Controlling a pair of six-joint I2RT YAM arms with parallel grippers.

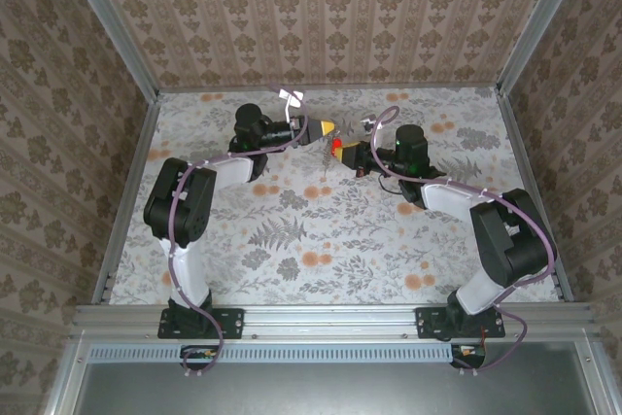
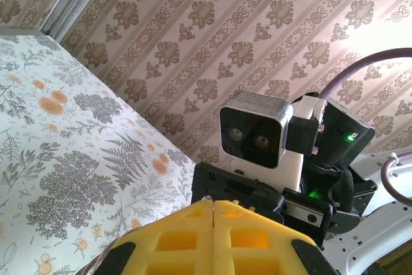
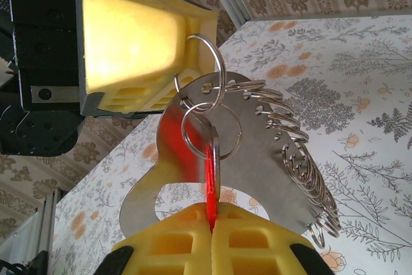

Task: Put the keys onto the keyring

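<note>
Holding both grips this tight leaves you little slack: your left gripper (image 2: pixel 213 223) is clenched on the large split ring (image 3: pixel 221 62) at the top of the keyring (image 3: pixel 257 159), a shiny flat plate with a hollow cut-out and a row of rings along its edge, hanging above the table (image 3: pixel 360 94). Your right gripper (image 3: pixel 211 220) is pinched on the red head of the key (image 3: pixel 210 172), held edge-on just in front of that plate. A small split ring (image 3: pixel 183 127) sits around the key's top, but you cannot tell whether the key is threaded through it. If you pull the arms apart or twist, the thin head may slide out of the yellow pads, or the plate may swing and knock the key askew. Letting go before the key is truly on a coil would drop it to the table. The two sets of fingers also stand very close, so a sideways move could make them collide.
</note>
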